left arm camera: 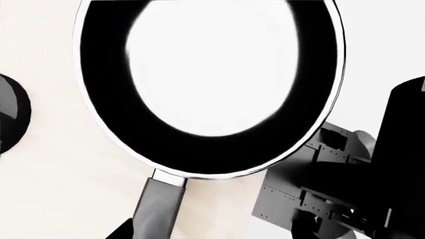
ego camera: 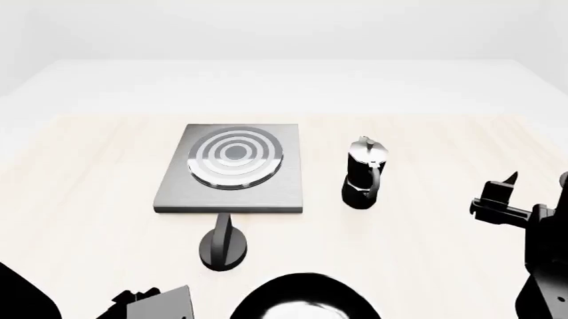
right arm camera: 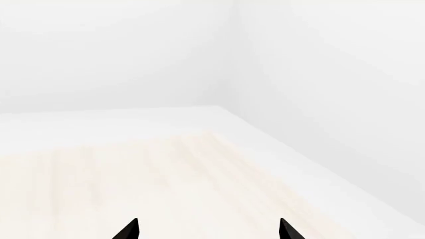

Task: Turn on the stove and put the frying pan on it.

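A: Right end effector (right arm camera: 207,230): two black pointed fingertips (right arm camera: 127,230) stand well apart with nothing between them, so it is released. Beyond them lie only pale tabletop (right arm camera: 133,184) and white walls.

B: And the left end effector (left arm camera: 149,234)?

A: Barely in frame in its wrist view. Dark tips flank the pan (left arm camera: 209,84) handle (left arm camera: 157,206) at the picture's edge, but whether they clench it I cannot tell.

B: Describe the pan.

A: Large and round, black wall, pale glossy inside, thin bright rim, with a long dark grey handle joined by a small shiny collar. In the head view only its far arc shows, at the near edge of the tabletop, in front of the knob (ego camera: 223,249).

B: The stove (ego camera: 233,171)?

A: A flat square plate of matte grey metal, lying further back on the light wood-grain tabletop. Its round burner has raised concentric rings, alternately bright and dark. The knob, a small black round disc with an upright grip ridge, sits just in front of the plate, apart from it.

B: What else is around?

A: A tall black moka pot (ego camera: 365,174) with a shiny lid stands upright to the right of the stove, near it but not touching. The knob lies between pan and stove. The right arm's dark links hang at the right edge.
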Robot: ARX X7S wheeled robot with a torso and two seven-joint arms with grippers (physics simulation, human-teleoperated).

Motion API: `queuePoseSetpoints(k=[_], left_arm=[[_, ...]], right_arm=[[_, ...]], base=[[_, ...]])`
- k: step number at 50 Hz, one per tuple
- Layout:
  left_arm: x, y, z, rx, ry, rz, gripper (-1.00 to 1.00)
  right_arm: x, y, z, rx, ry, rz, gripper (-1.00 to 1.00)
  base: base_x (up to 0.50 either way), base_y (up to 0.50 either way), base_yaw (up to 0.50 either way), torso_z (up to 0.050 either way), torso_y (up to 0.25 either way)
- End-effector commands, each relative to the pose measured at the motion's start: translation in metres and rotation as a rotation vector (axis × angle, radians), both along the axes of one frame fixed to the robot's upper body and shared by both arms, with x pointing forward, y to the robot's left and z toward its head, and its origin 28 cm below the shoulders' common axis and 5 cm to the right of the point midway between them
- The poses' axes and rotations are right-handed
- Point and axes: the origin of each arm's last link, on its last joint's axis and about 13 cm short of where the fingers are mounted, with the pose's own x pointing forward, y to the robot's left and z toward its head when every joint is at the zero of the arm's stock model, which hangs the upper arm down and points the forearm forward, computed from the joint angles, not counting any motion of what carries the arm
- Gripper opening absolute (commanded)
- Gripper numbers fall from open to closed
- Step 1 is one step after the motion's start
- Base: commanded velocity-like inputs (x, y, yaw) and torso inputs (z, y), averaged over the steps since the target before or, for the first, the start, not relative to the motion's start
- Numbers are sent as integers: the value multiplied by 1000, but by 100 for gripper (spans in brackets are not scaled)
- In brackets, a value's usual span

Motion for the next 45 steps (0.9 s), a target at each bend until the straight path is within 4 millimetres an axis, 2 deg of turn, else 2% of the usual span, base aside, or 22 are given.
queuePoseSetpoints(k=[1,21,33,45], left_arm=[[-1,0,-6,6,52,-8,100],[1,8,-5,71,65,115,100],[-5,5,18,88,26,113,100],[-3,10,22,134,-2,174,100]], right_arm=[[2,0,0,-3,5,-3,100],[2,-1,-1,-2,9,-8,100],[2,-2,-3,-2,14,-14,100],[1,-2,-4,0,15,-13,100]], base=[[0,0,0,0,0],[0,0,0,0,0],[0,0,0,0,0],[0,0,0,0,0]])
